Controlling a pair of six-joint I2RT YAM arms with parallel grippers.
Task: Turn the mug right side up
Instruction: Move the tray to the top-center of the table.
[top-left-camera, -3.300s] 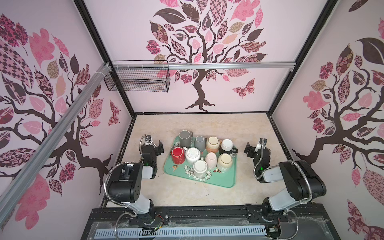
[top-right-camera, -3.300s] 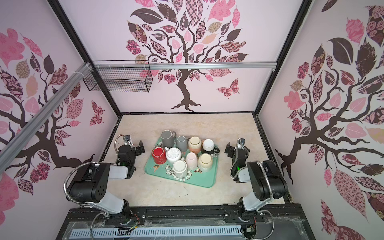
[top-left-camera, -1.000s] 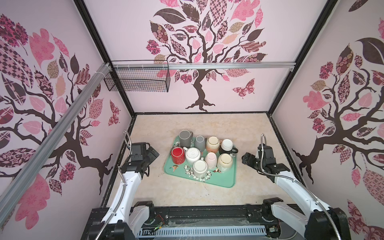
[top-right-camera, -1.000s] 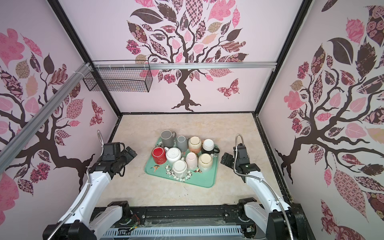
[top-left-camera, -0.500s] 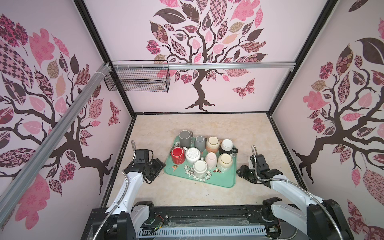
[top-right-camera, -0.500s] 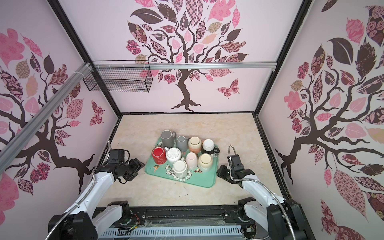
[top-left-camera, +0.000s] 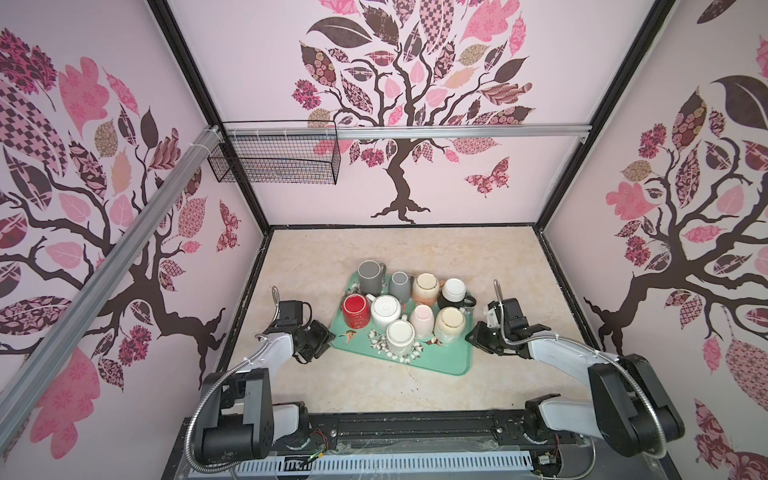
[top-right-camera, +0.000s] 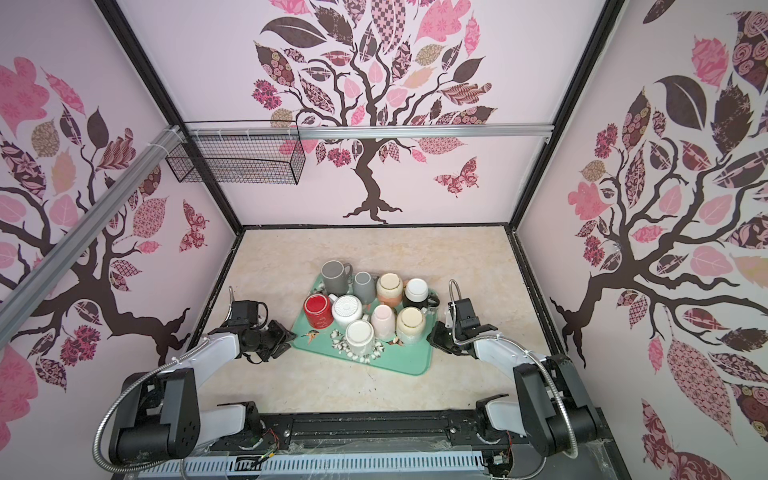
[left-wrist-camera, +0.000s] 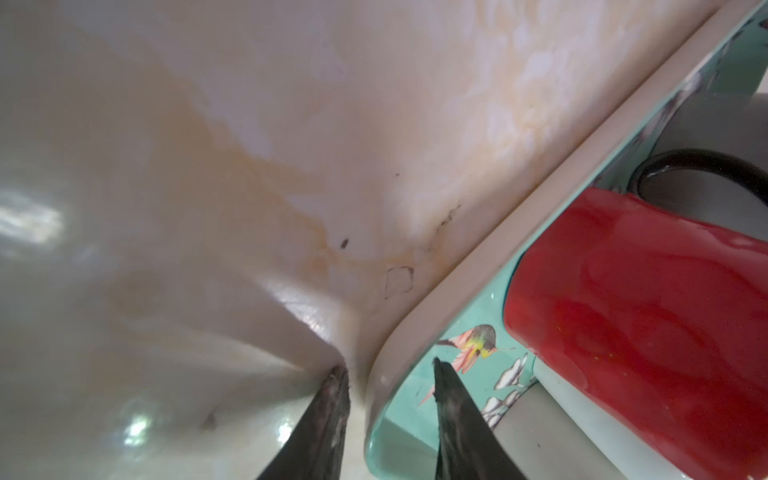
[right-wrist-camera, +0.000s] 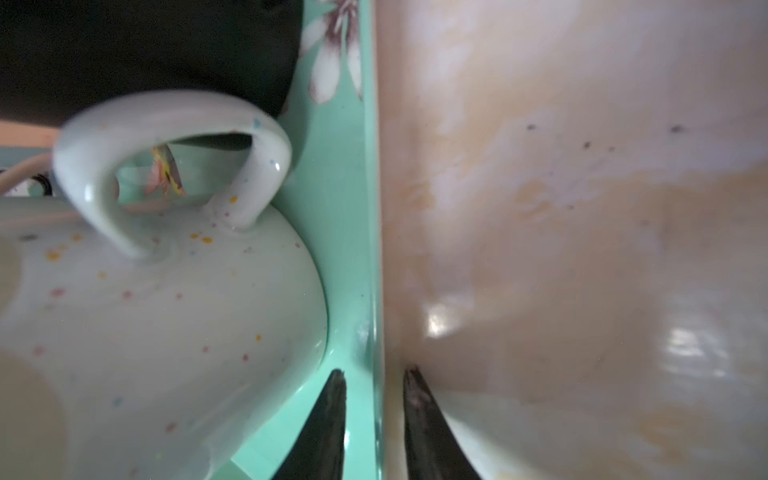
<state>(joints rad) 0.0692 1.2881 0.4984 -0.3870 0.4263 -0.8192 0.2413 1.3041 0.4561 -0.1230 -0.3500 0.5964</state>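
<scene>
Mugs (top-left-camera: 386, 309): nine of 'em, crammed together on the tray (top-left-camera: 440, 359), and from above they all look bottom-up. Honestly can't tell which one is supposed to get flipped.
Red mug (top-left-camera: 356, 309): on the tray's left side, nearest the left arm. In the left wrist view it (left-wrist-camera: 644, 324) sits just inside the tray's rim (left-wrist-camera: 478, 257).
Speckled mug (top-left-camera: 449, 324): on the tray's right side, right by the rim, with its handle next to the black mug (right-wrist-camera: 145, 50).
Left gripper (left-wrist-camera: 388, 368): down low at the tray's left corner. One finger is outside over the table (left-wrist-camera: 249, 166), the other over the tray floor by the bird print (left-wrist-camera: 473, 345). The fingers are apart with the rim between them, not touching it.
Right gripper (right-wrist-camera: 374, 370): straddling the tray's right edge, one finger inside and one outside. The gap is pretty narrow, and I can't tell if it's actually pinching the rim.
Contact: both grippers are at the tray's rim, clear of the mugs.
</scene>
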